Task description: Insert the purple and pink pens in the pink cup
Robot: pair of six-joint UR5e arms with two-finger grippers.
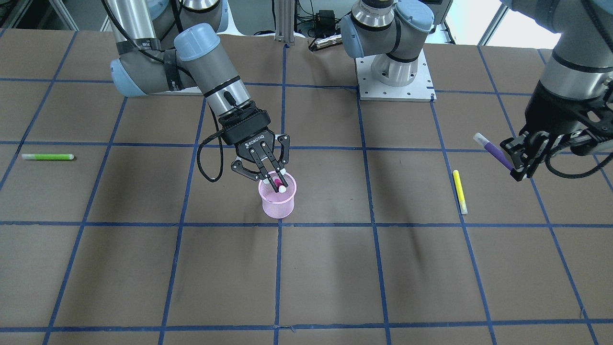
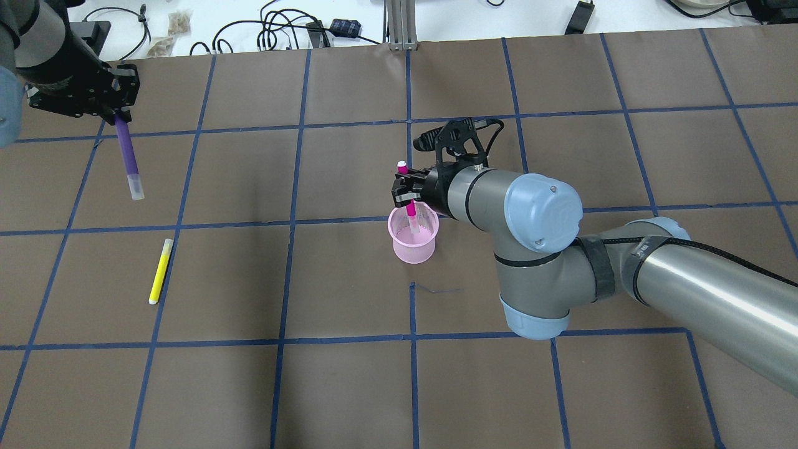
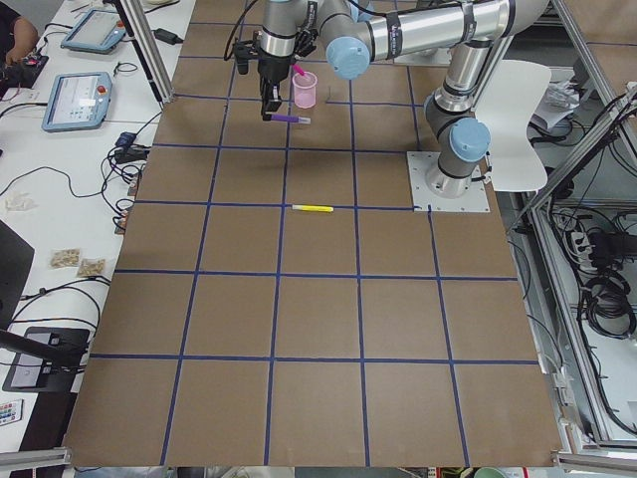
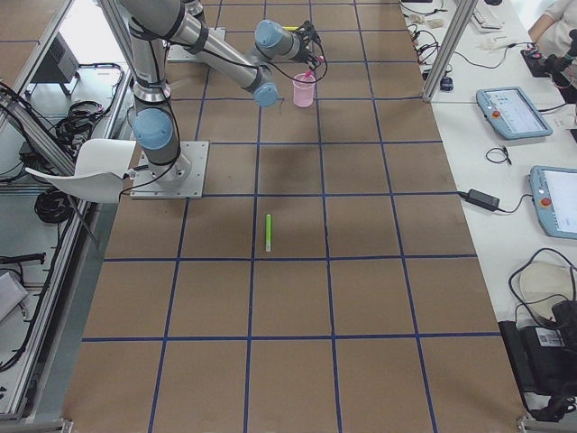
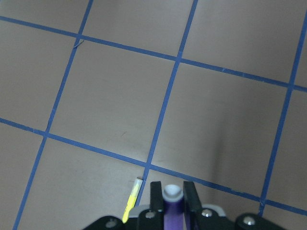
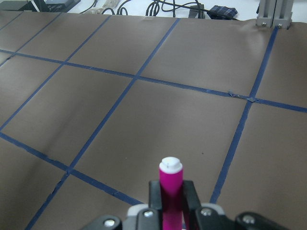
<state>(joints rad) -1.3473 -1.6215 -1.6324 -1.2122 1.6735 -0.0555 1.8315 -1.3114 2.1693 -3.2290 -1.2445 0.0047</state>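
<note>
The pink mesh cup (image 1: 278, 203) stands upright near the table's middle; it also shows in the overhead view (image 2: 413, 244). My right gripper (image 1: 275, 178) is just over its rim, shut on the pink pen (image 2: 410, 209). The pen is tilted, with its lower end inside the cup and its white-tipped top (image 6: 171, 167) above the fingers. My left gripper (image 2: 116, 112) is far off at the table's side, shut on the purple pen (image 2: 128, 156). That pen hangs tilted above the table, clear cap down. It also shows in the front view (image 1: 493, 151).
A yellow pen (image 2: 160, 271) lies flat on the table below my left gripper; it also shows in the left wrist view (image 5: 132, 201). A green pen (image 1: 48, 156) lies on the table to the right of my right arm. The brown table has blue tape grid lines.
</note>
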